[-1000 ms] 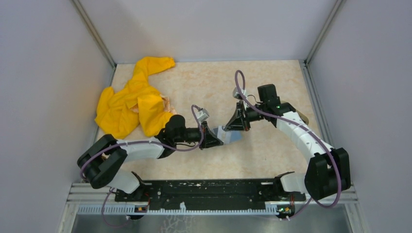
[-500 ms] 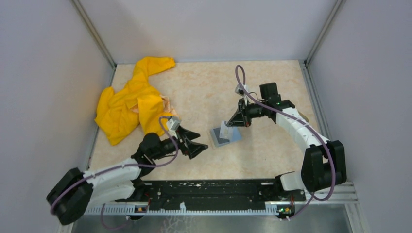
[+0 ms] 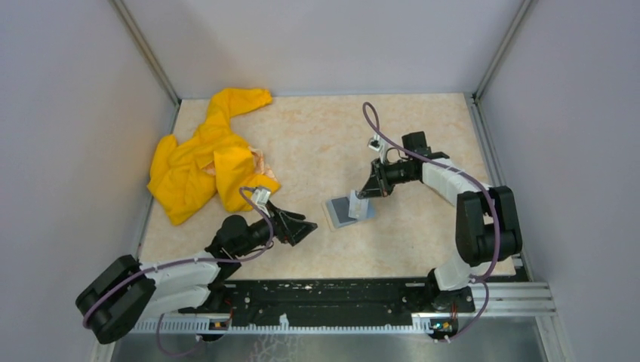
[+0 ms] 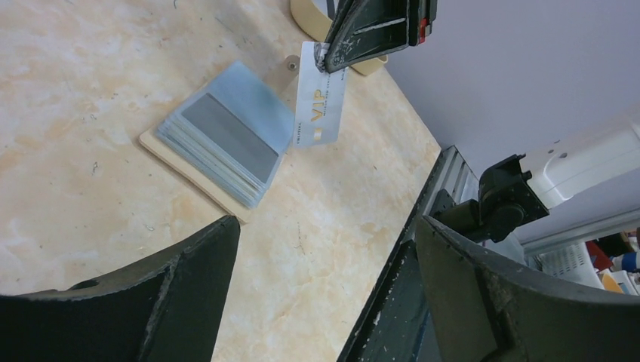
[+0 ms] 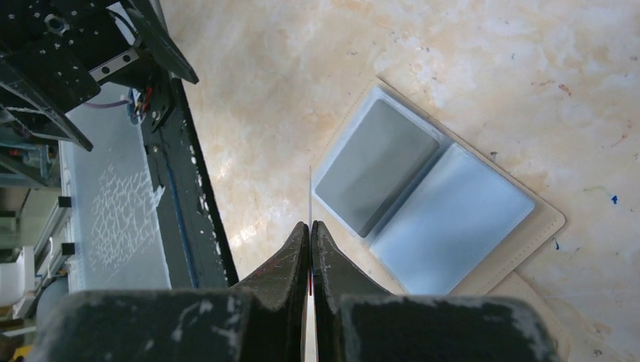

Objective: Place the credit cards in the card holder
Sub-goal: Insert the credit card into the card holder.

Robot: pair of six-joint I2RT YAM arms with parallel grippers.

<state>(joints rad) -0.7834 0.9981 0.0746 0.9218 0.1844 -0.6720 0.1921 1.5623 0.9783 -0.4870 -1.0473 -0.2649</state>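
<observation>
A card (image 4: 319, 105) is being pinched by the right gripper (image 3: 363, 196), whose jaws are being pressed tight together on the card's top edge. The card, silvery with gold VIP lettering, is being held upright, hanging down from the fingertips above the table (image 3: 317, 143). From the right wrist it is being seen edge-on, as a thin line running out from the closed tips, just beside the edge of the holder (image 3: 343, 213). Whether its lower edge is touching the holder cannot be told.

The holder is being left lying open and flat near the middle of the table, with its tan backing showing as a border round grey-blue pockets. A darker grey card (image 5: 376, 175) is being carried on one half, the half seen next to the hanging card's edge from the right wrist. The other half is being shown in pale blue.

The left gripper (image 3: 308, 225) is being held low over the table with its jaws spread wide and nothing between them. It is being kept to the left of the holder, apart from it and pointed toward it. Between its dark fingers (image 4: 173, 302), the holder and the hanging card are being framed.

A yellow cloth (image 3: 200, 162) is being left crumpled at the far left of the table, well apart from the holder.
</observation>
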